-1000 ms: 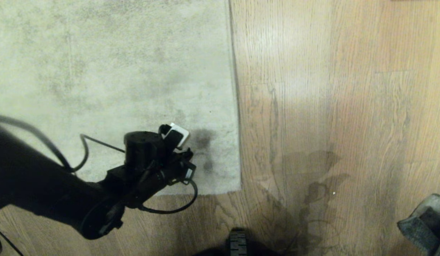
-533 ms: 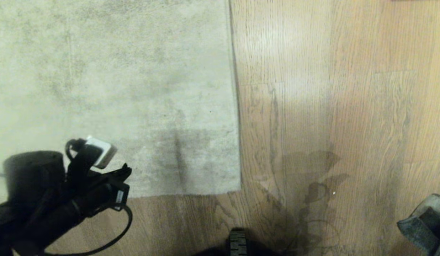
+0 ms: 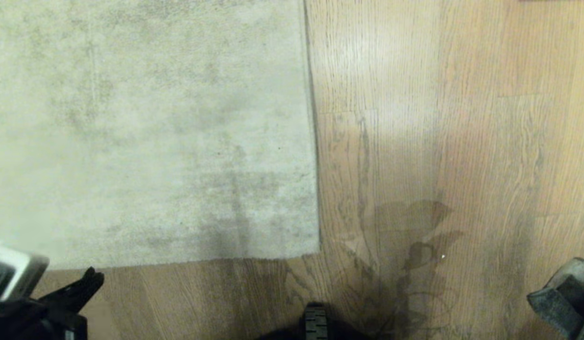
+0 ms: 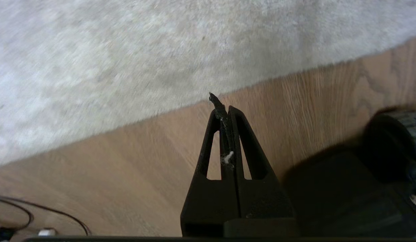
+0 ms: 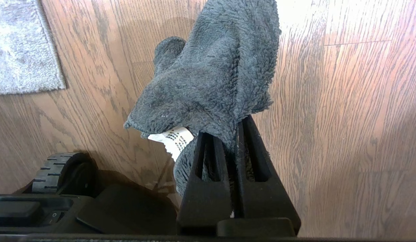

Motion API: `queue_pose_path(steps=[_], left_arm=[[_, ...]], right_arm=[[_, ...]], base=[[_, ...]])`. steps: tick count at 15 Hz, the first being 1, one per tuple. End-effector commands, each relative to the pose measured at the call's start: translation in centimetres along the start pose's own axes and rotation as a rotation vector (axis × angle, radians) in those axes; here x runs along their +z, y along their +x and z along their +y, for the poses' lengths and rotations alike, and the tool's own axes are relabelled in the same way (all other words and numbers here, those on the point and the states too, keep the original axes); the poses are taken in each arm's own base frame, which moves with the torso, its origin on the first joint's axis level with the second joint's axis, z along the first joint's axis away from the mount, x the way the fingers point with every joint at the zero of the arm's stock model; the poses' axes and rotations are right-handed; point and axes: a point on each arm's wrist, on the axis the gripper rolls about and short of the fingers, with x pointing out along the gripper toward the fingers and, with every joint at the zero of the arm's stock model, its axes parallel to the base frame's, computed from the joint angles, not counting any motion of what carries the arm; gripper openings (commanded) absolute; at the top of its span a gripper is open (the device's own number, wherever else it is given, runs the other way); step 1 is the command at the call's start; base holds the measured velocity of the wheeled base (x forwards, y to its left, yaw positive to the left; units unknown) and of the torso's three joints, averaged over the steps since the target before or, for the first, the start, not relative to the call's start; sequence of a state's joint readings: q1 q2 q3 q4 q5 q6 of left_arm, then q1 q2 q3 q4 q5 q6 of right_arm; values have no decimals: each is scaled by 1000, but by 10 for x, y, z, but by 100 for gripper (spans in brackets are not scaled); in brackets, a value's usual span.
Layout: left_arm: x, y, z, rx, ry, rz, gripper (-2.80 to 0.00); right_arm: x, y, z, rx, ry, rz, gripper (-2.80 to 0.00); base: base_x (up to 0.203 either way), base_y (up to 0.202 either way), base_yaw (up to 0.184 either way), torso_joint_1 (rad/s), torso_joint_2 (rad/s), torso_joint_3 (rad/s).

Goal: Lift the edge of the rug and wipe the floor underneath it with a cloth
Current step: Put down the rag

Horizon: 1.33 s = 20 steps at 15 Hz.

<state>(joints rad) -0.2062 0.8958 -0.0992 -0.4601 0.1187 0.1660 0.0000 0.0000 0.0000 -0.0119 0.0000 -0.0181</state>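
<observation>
The pale grey rug (image 3: 145, 123) lies flat on the brown wood floor (image 3: 438, 141). Its near rug edge (image 3: 178, 261) and its right border (image 3: 313, 141) rest on the planks. My left gripper (image 3: 91, 278) is low at the left, over bare floor just short of the near edge. In the left wrist view this gripper (image 4: 224, 107) is shut on nothing, with a fleck of white lint on its fingers (image 4: 239, 141). My right gripper (image 5: 234, 129) is shut on the dark grey cloth (image 5: 211, 74), held above the floor at the far right (image 3: 561, 295).
The robot base's black wheel (image 3: 315, 321) sits at the bottom centre and also shows in the right wrist view (image 5: 56, 168). A thin black cable (image 4: 43, 211) lies on the floor behind the left gripper. The rug corner (image 5: 26, 67) lies left of the cloth.
My left arm has drawn back from over the rug's near corner to the lower left, off the rug, still shut. The rug stays flat. The right arm and cloth have not moved.
</observation>
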Motion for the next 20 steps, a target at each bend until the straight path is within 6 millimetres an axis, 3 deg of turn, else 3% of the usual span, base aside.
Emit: queue_pose_path(steps=[1, 3, 6, 14, 20], left_arm=[[-16, -43, 3, 31, -21, -157, -280], [-38, -62, 1, 38, -27, -199, -280], [-63, -66, -4, -41, -19, -168, -280], [-70, -65, -8, 14, -46, -99, -280], [-81, -79, -11, 70, -122, -247, -280]], right_arm=[[0, 0, 0, -1, 0, 1, -280], [0, 0, 0, 0, 0, 1, -280], [0, 0, 0, 0, 0, 0, -280], [0, 0, 0, 0, 0, 1, -280], [0, 0, 0, 0, 0, 0, -280]], base=[[0, 0, 0, 0, 0, 0], [0, 0, 0, 0, 0, 0], [0, 0, 0, 0, 0, 0], [0, 0, 0, 0, 0, 0], [0, 0, 0, 0, 0, 0]])
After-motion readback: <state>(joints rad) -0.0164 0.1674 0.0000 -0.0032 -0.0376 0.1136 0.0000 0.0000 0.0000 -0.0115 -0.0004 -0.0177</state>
